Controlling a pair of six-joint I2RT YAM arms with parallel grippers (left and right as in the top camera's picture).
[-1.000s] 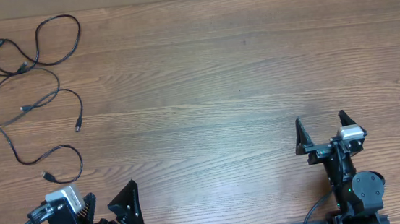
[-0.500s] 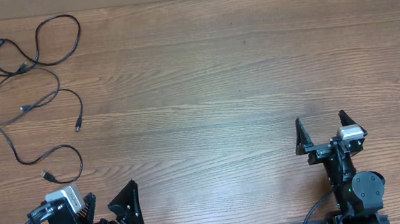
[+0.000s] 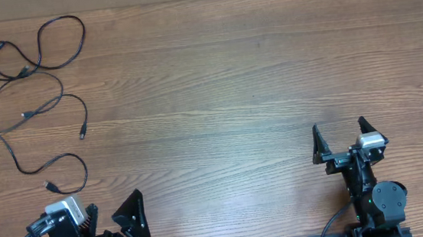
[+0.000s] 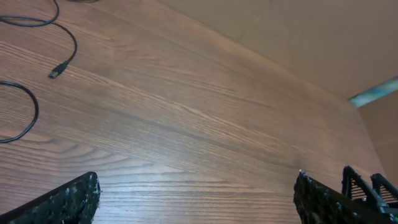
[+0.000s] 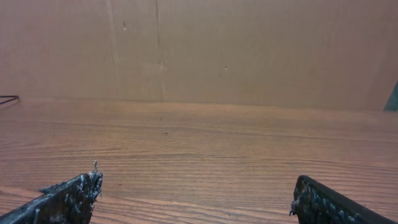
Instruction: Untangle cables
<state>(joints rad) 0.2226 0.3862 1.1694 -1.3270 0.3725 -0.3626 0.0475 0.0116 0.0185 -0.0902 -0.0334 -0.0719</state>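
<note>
Far left on the wooden surface (image 3: 231, 78): thin black cables (image 3: 25, 115), sprawling in loose curvy strands from the far edge down toward the near left. Cross one another in a few spots, most thickly around the far loops; run partly off the left border of the overhead view. Several small plug ends lying free on the wood, one at the right fringe of the spread, another at the near end just beyond the left arm. Left gripper (image 3: 113, 219) at the near-left edge, released, jaws spread wide with nothing between them, high above the table, well away from the nearest strand. From the left wrist view, the same gripper (image 4: 196, 190) with both dark fingers low in the frame and only bare wood between them; two curved cable (image 4: 73, 46) stretches and one plug end at the upper left, well clear of the fingers. Right gripper (image 3: 339, 134) at the near right, well apart from the cables, likewise released and gaping, grasping nothing. From the right wrist view, this gripper (image 5: 196, 183) aimed across bare wood toward a plain brown wall (image 5: 249, 50). At that view's left border, a thin dark line, too small to identify.
</note>
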